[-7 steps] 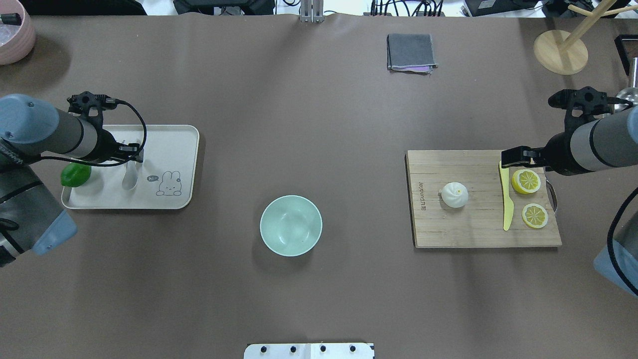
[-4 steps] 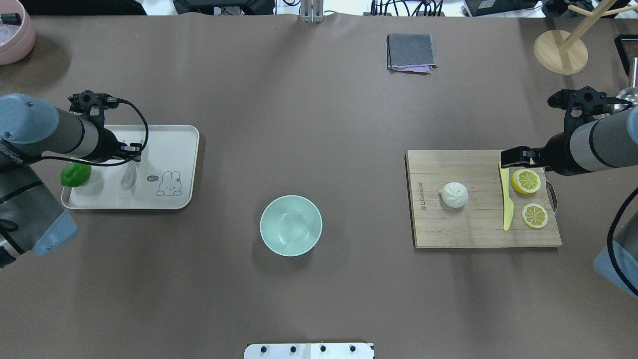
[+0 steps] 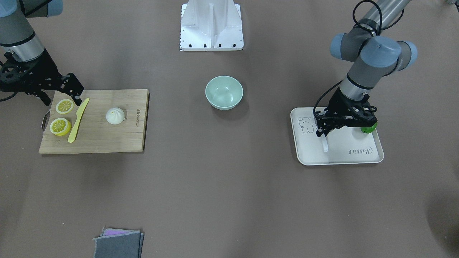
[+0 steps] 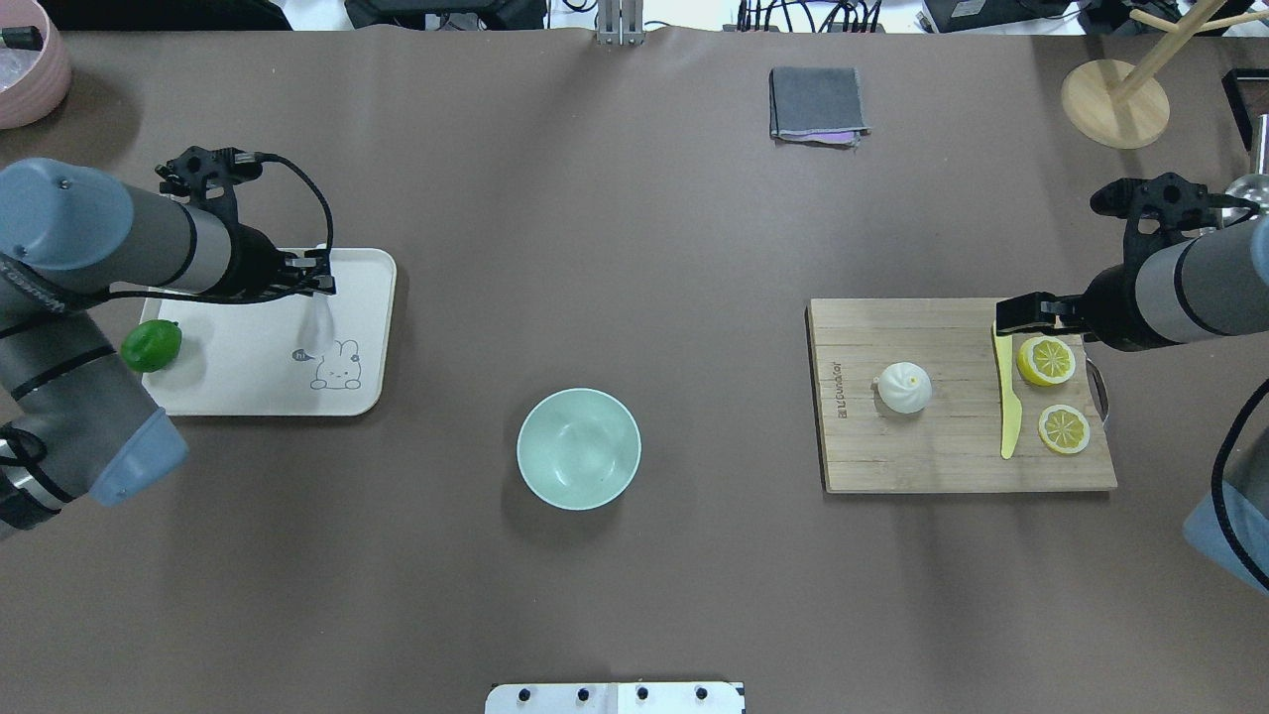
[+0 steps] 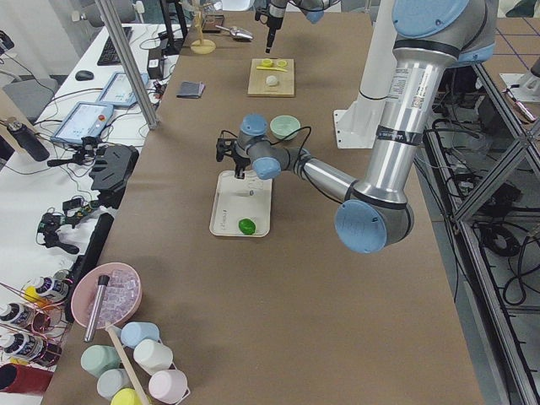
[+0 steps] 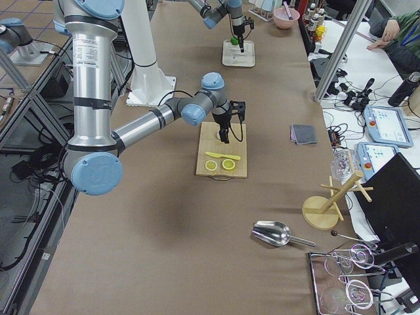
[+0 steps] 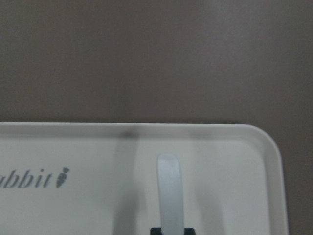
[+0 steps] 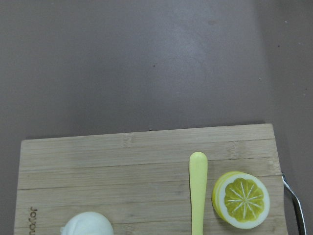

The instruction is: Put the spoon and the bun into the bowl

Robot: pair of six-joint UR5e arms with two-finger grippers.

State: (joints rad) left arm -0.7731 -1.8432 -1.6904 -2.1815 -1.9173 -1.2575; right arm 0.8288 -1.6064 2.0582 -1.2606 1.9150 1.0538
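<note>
Your left gripper is clasping the spoon above the tray. Your right gripper is hovering spread, right of the bun.

Spoon: white, pinched in left hand, raised over cream tray, its shadow on the tray. Bun: white, pleated top up, on wooden cutting board. Bowl: mint-green, upright on table, between tray and board.

Bowl: plain pale mint-green. Spoon: white. Bun: white, pleated top. Tray: cream, rabbit outline print. Knife, lemon halves: yellow. Bell pepper: green.
</note>
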